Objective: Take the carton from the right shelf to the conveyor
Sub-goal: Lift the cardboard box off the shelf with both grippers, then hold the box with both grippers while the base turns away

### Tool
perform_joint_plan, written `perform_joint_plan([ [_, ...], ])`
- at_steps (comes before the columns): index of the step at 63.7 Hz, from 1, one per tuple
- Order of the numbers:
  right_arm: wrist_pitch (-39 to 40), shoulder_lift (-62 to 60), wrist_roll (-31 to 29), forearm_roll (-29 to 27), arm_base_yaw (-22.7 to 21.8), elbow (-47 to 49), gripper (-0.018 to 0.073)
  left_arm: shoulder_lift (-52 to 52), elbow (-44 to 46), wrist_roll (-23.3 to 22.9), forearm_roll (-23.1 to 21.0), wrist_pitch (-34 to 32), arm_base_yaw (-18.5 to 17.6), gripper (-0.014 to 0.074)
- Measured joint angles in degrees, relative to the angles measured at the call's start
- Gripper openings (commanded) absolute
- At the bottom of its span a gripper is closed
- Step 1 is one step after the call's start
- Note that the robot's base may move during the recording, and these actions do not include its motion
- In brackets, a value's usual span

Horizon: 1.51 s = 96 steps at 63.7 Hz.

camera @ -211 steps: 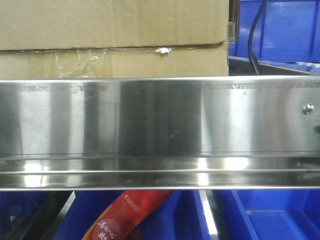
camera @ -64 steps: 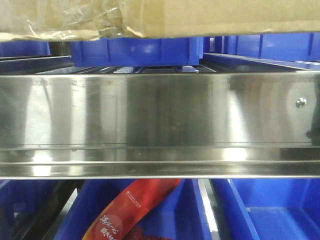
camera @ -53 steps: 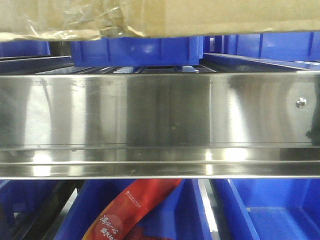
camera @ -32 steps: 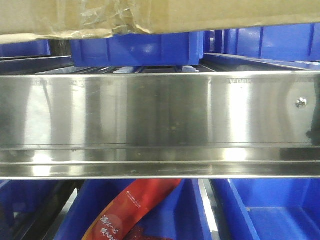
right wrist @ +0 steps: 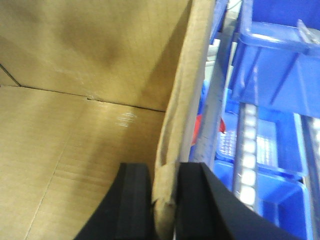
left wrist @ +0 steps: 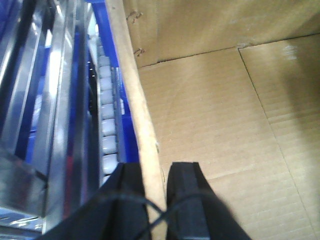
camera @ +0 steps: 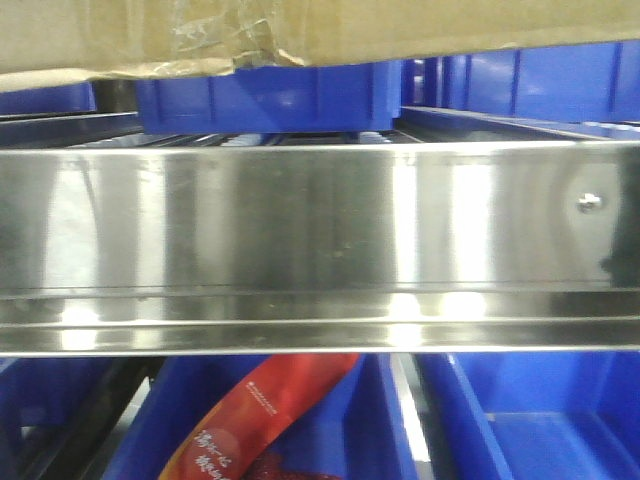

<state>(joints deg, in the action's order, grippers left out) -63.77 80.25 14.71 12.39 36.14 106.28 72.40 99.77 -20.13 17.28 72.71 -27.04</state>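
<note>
Carton (camera: 400, 25) spans the top edge of the front view, clear above the front shelf (camera: 300, 230) rail, with a blue bin (camera: 270, 95) visible in the gap. Left gripper (left wrist: 156, 180), bottom centre, is clamped narrow on one carton wall; right gripper (right wrist: 164, 185) likewise on another wall

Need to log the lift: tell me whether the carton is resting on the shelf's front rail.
No: the carton hangs above the front rail, with a blue bin showing between.

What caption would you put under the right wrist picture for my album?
The right gripper pinches the carton's wall, blue bins beside it.
</note>
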Motion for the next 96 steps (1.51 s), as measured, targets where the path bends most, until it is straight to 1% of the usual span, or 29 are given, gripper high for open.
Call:
perform_joint_plan([
  [96,0.35,0.00,-0.11,0.10,0.00,0.00,-0.0070,0.00,0.00,0.00,0.09,-0.10,0.00,-0.0016],
])
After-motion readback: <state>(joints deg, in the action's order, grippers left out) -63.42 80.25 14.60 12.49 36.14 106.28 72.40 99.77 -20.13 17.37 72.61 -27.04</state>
